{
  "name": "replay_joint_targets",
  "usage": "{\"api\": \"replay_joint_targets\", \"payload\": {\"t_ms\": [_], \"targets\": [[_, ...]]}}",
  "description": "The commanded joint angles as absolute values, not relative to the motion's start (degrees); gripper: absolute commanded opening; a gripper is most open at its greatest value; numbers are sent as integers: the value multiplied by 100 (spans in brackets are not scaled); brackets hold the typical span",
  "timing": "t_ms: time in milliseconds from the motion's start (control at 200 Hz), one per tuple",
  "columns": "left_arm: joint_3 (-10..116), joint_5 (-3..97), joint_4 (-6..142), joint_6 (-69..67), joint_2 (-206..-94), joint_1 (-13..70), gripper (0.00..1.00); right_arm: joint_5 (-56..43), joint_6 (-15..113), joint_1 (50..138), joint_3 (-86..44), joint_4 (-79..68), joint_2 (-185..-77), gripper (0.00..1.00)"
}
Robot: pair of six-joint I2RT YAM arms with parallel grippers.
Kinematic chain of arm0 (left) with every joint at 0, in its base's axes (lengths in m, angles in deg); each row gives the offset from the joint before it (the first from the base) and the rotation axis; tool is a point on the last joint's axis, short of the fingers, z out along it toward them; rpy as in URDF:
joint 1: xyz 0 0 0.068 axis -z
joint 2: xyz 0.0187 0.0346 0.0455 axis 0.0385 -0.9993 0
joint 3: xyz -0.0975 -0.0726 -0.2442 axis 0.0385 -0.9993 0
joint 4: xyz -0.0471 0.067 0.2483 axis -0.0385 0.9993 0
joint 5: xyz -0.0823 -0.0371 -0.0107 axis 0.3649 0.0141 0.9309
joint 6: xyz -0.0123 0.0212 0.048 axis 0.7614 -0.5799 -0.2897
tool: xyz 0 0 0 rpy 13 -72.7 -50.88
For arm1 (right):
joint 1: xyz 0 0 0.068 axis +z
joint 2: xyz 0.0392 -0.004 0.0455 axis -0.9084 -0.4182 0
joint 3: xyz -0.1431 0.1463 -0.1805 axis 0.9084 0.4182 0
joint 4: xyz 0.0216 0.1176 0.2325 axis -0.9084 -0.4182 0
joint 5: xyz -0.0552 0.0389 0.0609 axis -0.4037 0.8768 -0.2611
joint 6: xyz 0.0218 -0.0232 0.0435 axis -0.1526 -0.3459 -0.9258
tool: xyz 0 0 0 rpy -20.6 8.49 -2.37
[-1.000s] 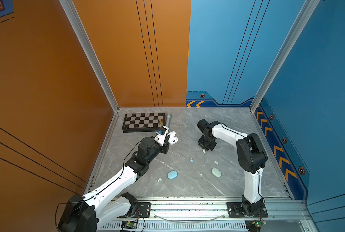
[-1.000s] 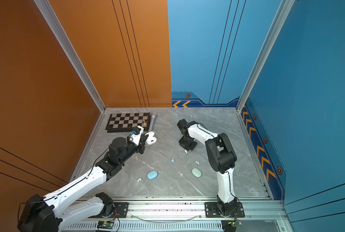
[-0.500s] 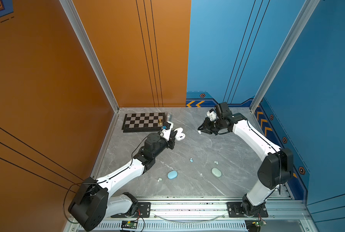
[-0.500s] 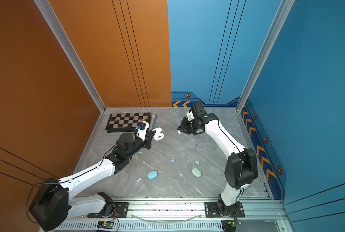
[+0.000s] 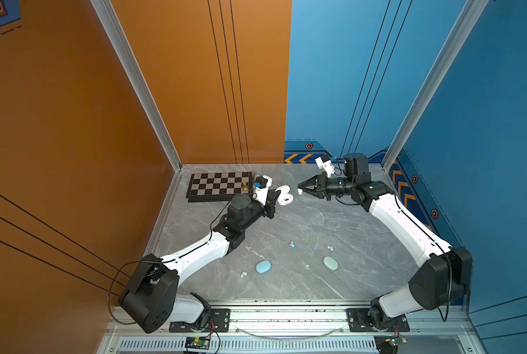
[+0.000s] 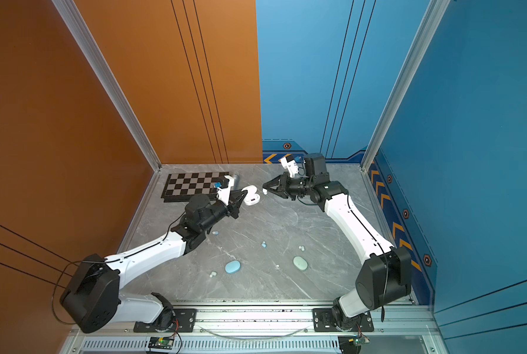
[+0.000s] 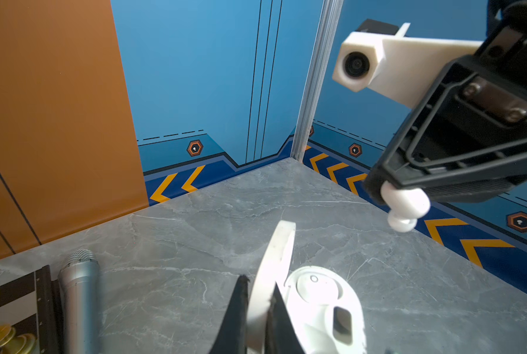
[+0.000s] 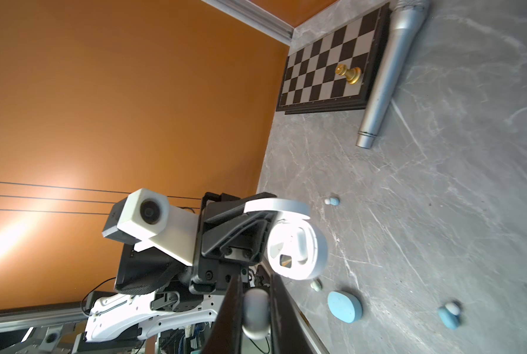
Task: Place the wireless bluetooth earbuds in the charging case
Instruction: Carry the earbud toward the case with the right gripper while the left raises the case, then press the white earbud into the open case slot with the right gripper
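1. A white earbud (image 7: 404, 208) is pinched in the right gripper (image 5: 301, 186), held above the table (image 5: 317, 220) and near the open charging case (image 7: 323, 306).
2. The case's lid (image 7: 282, 245) is clamped by the left gripper (image 7: 258, 286).
3. The case is held above the table.

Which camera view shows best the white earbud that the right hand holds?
The left wrist view: the white earbud is large and sharp, pinched at the tip of the right hand. The right wrist view shows it close but blurred and shaded between the fingers. In both top views it is only a tiny white dot.
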State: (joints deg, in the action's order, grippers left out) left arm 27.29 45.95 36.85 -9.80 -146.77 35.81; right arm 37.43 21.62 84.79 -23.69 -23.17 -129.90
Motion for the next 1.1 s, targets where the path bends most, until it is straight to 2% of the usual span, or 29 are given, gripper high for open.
{"api": "replay_joint_targets", "payload": {"t_ms": [0,355,731,1096], "targets": [[2955,4865,3414,-854,-14762,3648,0,4156,1997,8691,-2419,-1769,-12998,9],[3106,4985,3386,-812,-14757,3675,0,4140,2159,8968,-2444,-1799,-13178,9],[3202,5112,3394,-786,-14696,3671,0,3551,2861,9151,-2497,-2299,-13216,8],[3107,5241,3395,-775,-14643,3683,0,3320,2954,9156,-2623,-2331,-13190,7]]}}
